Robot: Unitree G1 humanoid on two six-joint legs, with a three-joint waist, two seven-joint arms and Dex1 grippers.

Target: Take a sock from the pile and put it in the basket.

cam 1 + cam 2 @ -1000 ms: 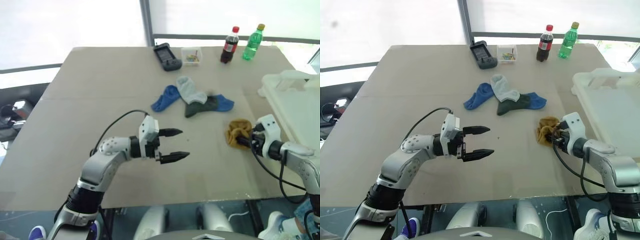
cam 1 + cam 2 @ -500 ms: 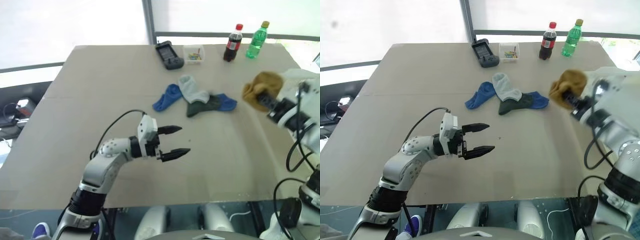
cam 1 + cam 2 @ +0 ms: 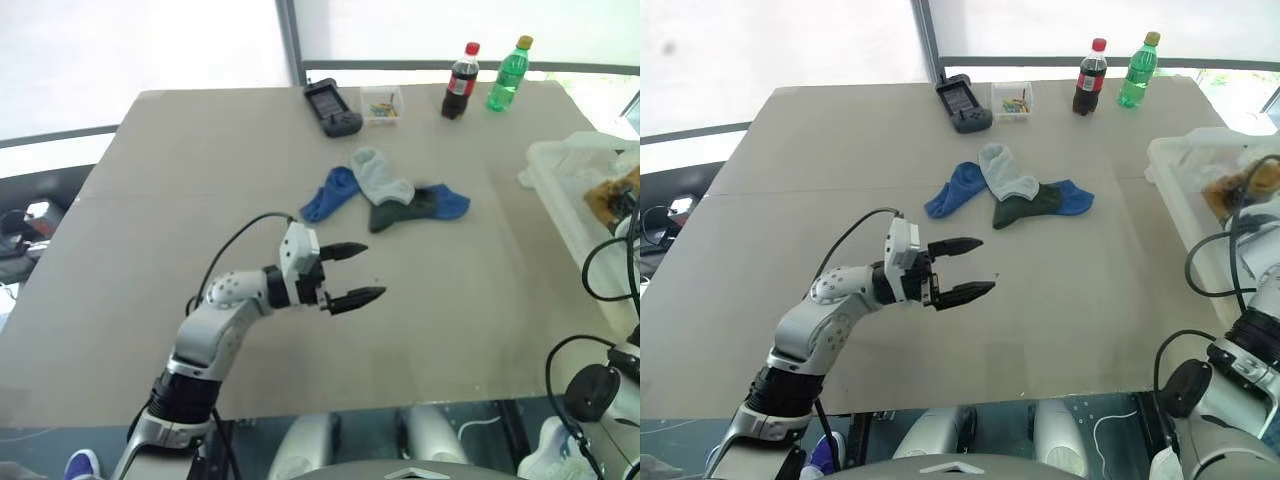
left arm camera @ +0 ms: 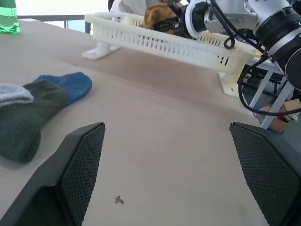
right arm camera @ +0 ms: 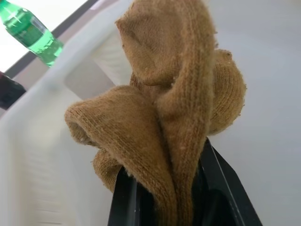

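Observation:
The pile (image 3: pixel 388 195) of blue, grey and dark green socks lies at the middle of the table. A mustard sock (image 5: pixel 174 108) is bunched in my right gripper (image 5: pixel 171 197), which is shut on it. That sock (image 3: pixel 606 193) hangs over the inside of the white basket (image 3: pixel 552 176) at the table's right edge, just past its near rim (image 4: pixel 188 47). My left gripper (image 3: pixel 372 270) is open and empty, pointing right, above bare table in front of the pile.
A cola bottle (image 3: pixel 459 68), a green bottle (image 3: pixel 505 73), a small clear box (image 3: pixel 384 104) and a black device (image 3: pixel 333 108) stand along the far edge. Bare tabletop lies between the pile and the basket.
My right gripper has lifted the mustard sock off the table and swung it right, up over the basket. The left gripper has stayed nearly in place, still open.

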